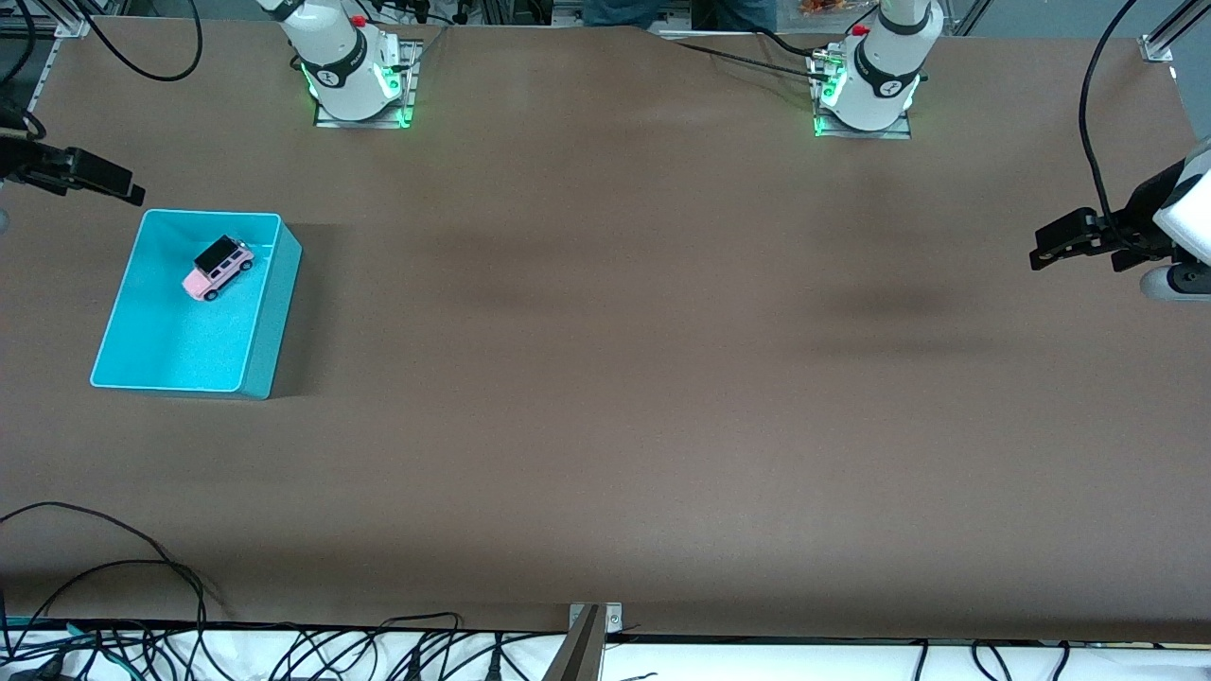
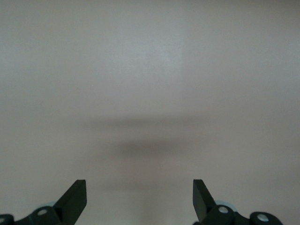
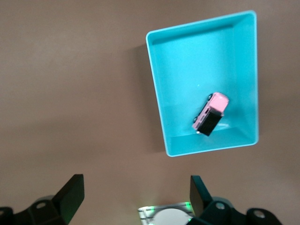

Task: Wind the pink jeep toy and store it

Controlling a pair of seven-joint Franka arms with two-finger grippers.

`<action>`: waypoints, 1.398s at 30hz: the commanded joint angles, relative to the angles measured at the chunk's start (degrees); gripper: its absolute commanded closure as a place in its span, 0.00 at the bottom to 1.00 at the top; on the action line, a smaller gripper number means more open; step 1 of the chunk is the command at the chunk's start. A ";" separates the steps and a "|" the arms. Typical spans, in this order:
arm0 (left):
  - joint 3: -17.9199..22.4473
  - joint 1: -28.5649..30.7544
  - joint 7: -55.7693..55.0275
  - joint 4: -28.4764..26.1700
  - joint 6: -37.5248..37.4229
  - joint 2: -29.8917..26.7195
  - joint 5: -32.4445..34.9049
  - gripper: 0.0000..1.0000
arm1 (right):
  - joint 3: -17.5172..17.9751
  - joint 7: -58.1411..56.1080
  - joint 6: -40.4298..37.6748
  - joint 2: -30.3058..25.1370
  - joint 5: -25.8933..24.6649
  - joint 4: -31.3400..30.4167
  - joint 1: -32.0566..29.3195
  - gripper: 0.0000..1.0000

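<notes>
At the right arm's end of the table I see the turquoise bin with the pink jeep toy inside it, on its wheels in the part of the bin farther from the front camera. The right gripper moves through the air near the bin, fingers spread and empty (its wrist view alone shows both fingers apart, bin below). Over bare table at the other end, the left gripper waits, likewise open and empty.

Brown matte table fills the scene, soft blurred shadows across it. Black cables trail over its edge nearest the front camera, metal frame bracket there too
</notes>
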 commanded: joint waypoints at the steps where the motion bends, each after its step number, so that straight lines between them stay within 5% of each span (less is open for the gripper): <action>1: 0.37 -0.01 0.97 -1.04 0.34 -1.02 -0.77 0.00 | -1.16 -2.43 -1.36 0.87 -1.22 2.36 0.97 0.00; 20: 0.54 0.60 1.05 -1.22 1.31 -0.58 -0.86 0.00 | -1.25 2.84 6.64 -3.18 -1.22 -2.21 1.58 0.00; 31: 0.54 0.60 1.05 -1.22 1.31 -0.58 -0.86 0.00 | -6.78 1.53 5.76 -1.07 0.63 0.25 5.36 0.00; 42: 0.54 0.60 1.05 -1.22 1.31 -0.41 -0.86 0.00 | -6.70 -4.80 5.84 -0.80 0.54 0.34 5.01 0.00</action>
